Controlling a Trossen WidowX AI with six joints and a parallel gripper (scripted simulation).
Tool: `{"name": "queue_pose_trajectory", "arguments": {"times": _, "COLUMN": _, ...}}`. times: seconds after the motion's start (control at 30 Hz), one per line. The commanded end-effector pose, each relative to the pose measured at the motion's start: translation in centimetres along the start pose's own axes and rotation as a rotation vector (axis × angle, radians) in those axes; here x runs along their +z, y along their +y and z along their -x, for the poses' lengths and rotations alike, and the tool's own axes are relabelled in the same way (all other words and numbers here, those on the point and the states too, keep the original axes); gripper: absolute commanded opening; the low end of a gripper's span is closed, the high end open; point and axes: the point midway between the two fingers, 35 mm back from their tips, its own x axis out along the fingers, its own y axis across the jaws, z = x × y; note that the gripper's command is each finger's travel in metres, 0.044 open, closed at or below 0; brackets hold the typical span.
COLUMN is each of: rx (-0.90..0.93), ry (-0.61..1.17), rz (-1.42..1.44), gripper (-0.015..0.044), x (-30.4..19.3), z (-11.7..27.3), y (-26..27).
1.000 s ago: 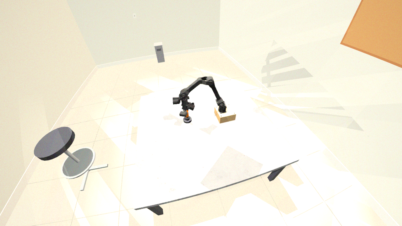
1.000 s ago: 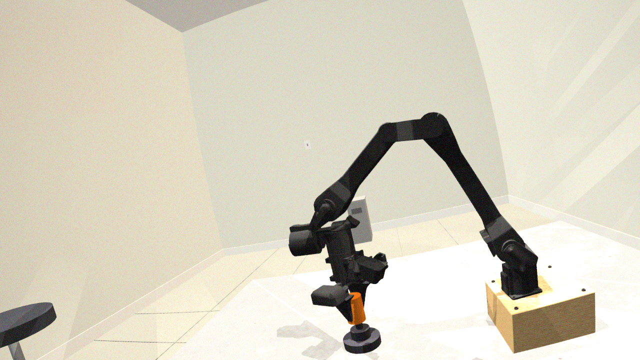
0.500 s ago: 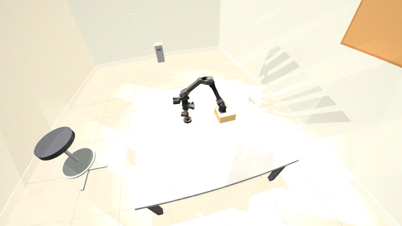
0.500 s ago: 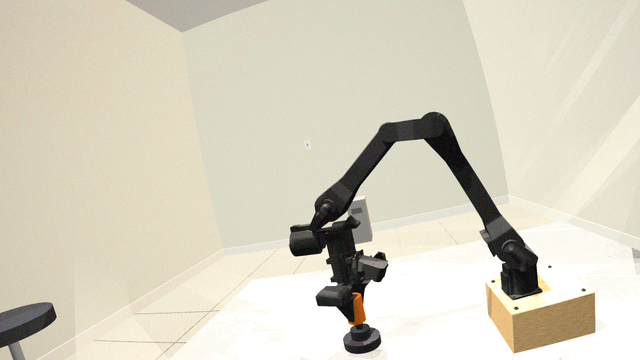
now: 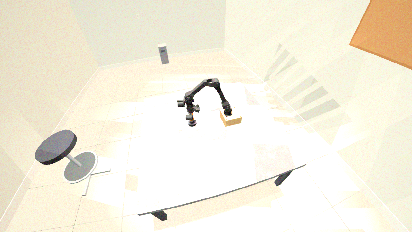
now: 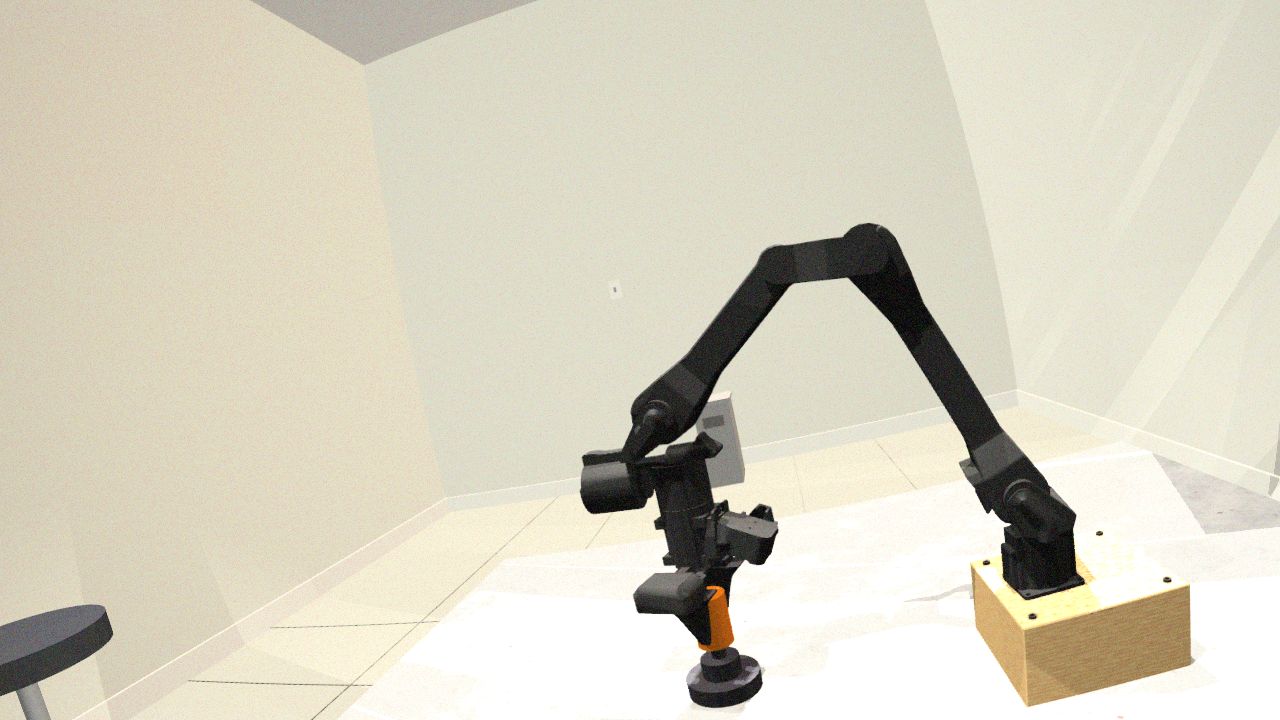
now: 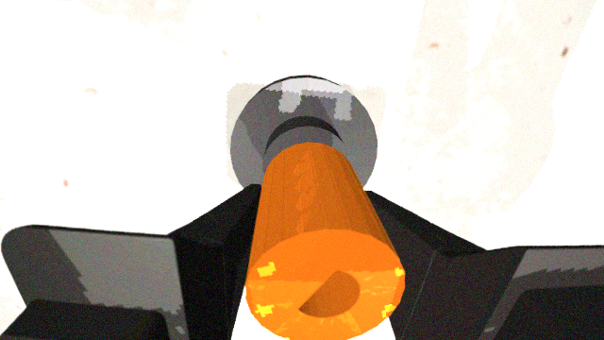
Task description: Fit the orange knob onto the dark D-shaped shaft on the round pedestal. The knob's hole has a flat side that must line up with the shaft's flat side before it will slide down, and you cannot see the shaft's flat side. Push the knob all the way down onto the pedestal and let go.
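The orange knob is upright between the fingers. My gripper is shut on it from two sides, pointing down. The dark round pedestal stands under the knob. In the exterior view a short dark piece of the shaft shows between knob and pedestal, so the knob is not down on the pedestal. In the wrist view the D-shaped hole shows in the knob's top, its flat side slanting. The shaft's flat side is hidden.
The arm's base stands on a wooden block to the right of the pedestal. The white table bears both. A round dark stool is off the table at the left.
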Motion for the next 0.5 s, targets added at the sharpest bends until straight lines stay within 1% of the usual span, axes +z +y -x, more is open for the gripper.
{"name": "queue_pose_trajectory", "arguments": {"times": 0.0, "rx": -0.003, "ry": 0.004, "rz": 0.003, "gripper": 0.0, "x": -0.23, "z": 0.0, "y": -0.04}}
{"name": "queue_pose_trajectory", "arguments": {"times": 0.33, "rx": -0.003, "ry": 0.005, "rz": 0.003, "gripper": 0.0, "x": -0.42, "z": 0.48, "y": -0.11}}
{"name": "queue_pose_trajectory", "arguments": {"times": 0.47, "rx": -0.003, "ry": 0.005, "rz": -0.085, "gripper": 0.0, "x": -0.43, "z": 0.55, "y": -0.12}}
